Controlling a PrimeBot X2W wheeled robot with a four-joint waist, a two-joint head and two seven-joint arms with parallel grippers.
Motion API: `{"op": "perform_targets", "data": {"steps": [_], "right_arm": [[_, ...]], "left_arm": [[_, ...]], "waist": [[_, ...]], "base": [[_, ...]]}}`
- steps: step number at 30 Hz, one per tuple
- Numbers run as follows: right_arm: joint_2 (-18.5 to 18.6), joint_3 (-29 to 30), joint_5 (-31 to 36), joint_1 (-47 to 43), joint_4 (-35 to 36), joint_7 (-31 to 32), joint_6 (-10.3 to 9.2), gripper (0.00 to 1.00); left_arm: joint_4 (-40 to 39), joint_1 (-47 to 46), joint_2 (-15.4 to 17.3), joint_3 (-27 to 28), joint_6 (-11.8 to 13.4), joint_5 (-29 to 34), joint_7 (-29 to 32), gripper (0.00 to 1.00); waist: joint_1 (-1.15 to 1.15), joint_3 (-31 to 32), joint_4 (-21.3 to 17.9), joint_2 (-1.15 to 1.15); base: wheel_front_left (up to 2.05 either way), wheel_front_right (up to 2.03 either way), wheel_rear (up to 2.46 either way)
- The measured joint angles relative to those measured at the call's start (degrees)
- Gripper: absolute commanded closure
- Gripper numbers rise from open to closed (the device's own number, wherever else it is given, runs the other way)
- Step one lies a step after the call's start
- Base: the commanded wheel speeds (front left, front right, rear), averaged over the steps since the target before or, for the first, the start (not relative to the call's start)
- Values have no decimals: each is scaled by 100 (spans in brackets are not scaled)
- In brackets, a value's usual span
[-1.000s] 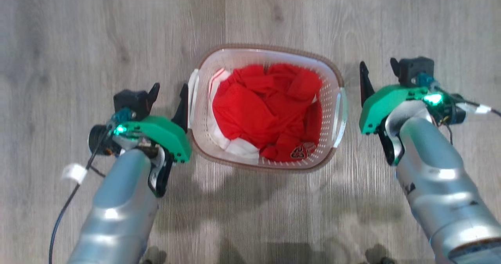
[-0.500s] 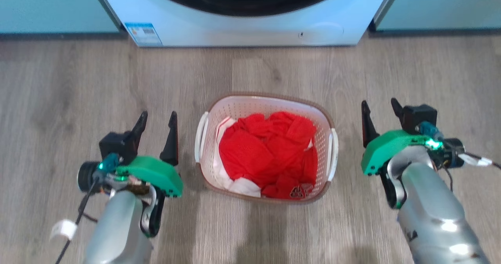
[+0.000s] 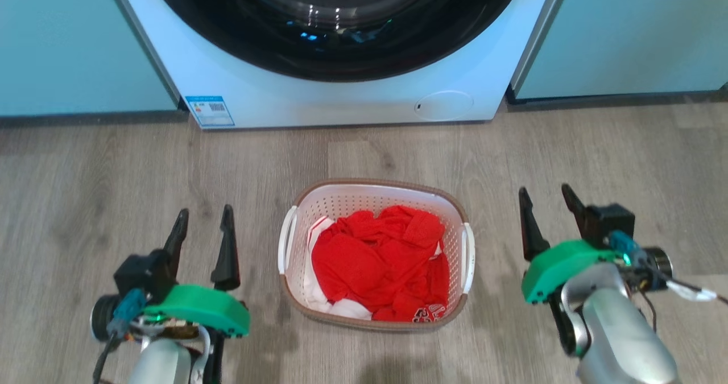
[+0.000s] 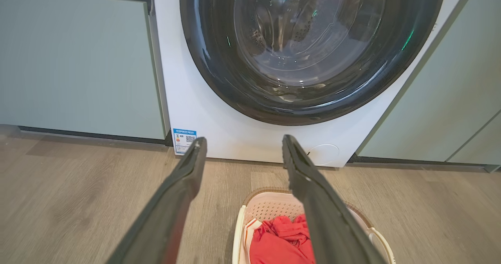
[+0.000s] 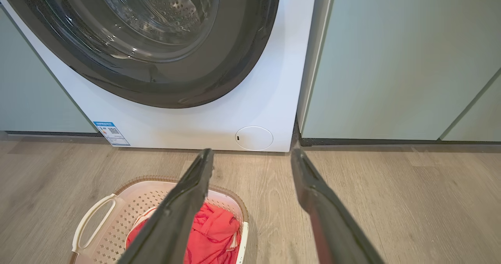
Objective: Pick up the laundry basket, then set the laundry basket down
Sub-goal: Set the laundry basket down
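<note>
I see my right gripper (image 5: pixel 251 154) spread wide bottom centre, a white perforated brown-rimmed plastic laundry basket (image 5: pixel 129 206) holding red cloth (image 5: pixel 213 232) lower left.

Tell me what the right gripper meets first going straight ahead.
The open right gripper would probably reach the white washing machine's lower front panel, near its round cap; depth is unclear.

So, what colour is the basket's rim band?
Brown, on the white perforated plastic laundry basket; clearest in head view.
</note>
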State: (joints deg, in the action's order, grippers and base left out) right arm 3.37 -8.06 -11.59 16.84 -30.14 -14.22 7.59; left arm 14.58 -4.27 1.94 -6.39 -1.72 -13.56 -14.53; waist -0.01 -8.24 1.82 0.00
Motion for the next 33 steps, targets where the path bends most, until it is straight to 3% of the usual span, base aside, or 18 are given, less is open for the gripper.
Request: {"op": "perform_targets", "data": {"steps": [20,33], "right_arm": [[-31,210,108,-1032,1012,0,0,0],[-51,222,102,-1273,1100,0,0,0]], "left_arm": [[-600,873,19,153,353,86,0,0],[-603,1143,33,181,477,205,0,0]], "waist": [[0,586,-115,0],[0,814,-136,0]], "base": [[0,0,0],[0,0,0]]}}
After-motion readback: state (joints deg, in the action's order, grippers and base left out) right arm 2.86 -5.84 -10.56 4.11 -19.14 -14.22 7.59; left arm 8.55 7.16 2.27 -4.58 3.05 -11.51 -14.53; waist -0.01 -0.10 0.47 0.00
